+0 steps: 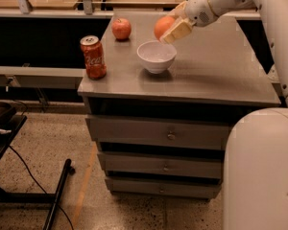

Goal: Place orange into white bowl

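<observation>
The orange [162,26] is round and uniformly orange, in my gripper [172,28]. The gripper is opening to release it and hangs just above the far rim of the white bowl [156,56]. The bowl is small, round and plain white, and it stands near the middle of the grey cabinet top [216,75]. The orange does not touch the bowl. My white arm reaches in from the upper right.
A reddish apple [121,28] sits at the back left of the cabinet top. A red soda can [93,57] stands upright near the front left corner, left of the bowl. The cabinet has drawers below. My white base [259,171] fills the lower right.
</observation>
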`<state>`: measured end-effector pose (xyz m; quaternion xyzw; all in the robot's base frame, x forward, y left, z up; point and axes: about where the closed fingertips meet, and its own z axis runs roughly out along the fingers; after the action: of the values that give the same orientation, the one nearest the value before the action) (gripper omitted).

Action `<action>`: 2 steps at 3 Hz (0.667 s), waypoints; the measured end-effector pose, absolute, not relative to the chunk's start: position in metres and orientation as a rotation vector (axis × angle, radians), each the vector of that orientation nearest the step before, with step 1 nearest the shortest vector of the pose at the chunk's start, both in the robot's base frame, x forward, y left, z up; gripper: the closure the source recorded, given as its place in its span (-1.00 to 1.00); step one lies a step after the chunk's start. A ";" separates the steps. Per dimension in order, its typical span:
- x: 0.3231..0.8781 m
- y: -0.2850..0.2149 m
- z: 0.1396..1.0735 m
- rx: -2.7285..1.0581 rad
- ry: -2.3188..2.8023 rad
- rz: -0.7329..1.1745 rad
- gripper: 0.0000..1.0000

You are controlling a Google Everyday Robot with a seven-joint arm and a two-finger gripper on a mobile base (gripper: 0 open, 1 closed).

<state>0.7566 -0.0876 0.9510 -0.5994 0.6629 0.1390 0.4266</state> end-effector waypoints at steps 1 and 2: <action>0.733 -0.080 0.958 -1.548 1.622 0.354 -0.23; 0.732 -0.075 0.953 -1.557 1.625 0.366 -0.71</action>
<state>0.7321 -0.0750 0.9529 -0.6206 0.6475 0.1457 0.4175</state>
